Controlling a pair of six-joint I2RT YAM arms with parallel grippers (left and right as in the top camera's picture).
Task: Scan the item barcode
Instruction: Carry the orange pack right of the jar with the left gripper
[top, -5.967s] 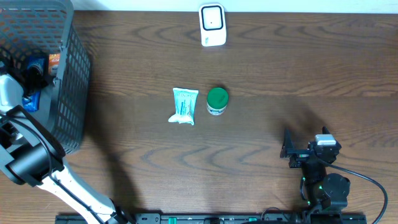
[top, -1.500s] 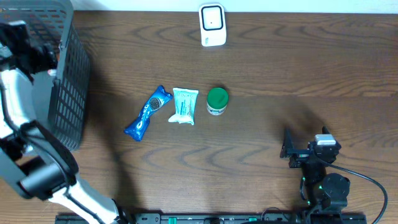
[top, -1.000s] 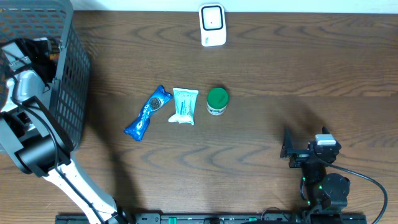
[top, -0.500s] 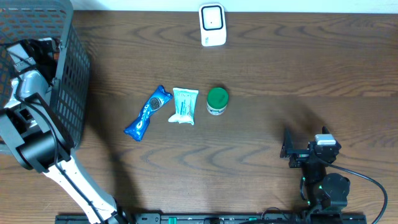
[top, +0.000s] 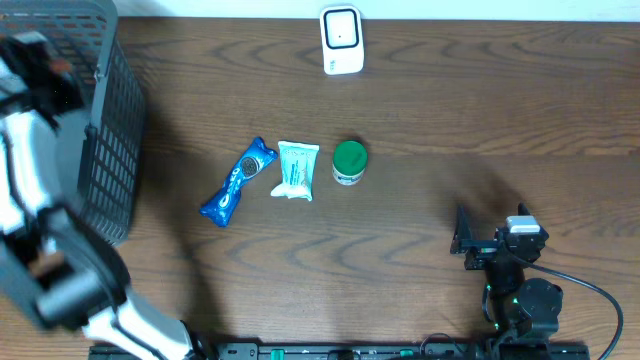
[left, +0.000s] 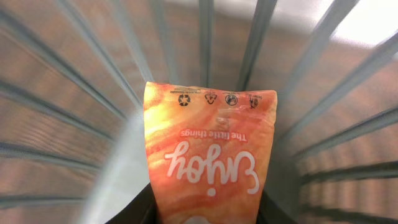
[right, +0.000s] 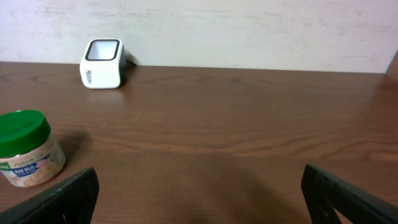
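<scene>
An orange snack packet (left: 210, 149) with white lettering fills the left wrist view, with blurred basket bars behind it. My left gripper (left: 208, 214) is shut on its lower end, a black finger on each side. In the overhead view that gripper (top: 52, 80) is a blur over the grey wire basket (top: 112, 150) at far left. The white barcode scanner (top: 341, 40) stands at the table's far edge, also seen as the scanner (right: 102, 63) in the right wrist view. My right gripper (top: 462, 243) rests open and empty near the front right.
In mid-table lie a blue cookie packet (top: 237, 181), a white and teal pouch (top: 297, 170) and a green-lidded jar (top: 349, 161). The jar (right: 28, 148) sits left of the right gripper's fingers (right: 71, 193). The basket's bars (left: 252, 43) surround the left gripper.
My left gripper has closed on the orange packet inside the basket, and the left arm has shifted and now shows blurred. The right arm and the table items have not moved.
</scene>
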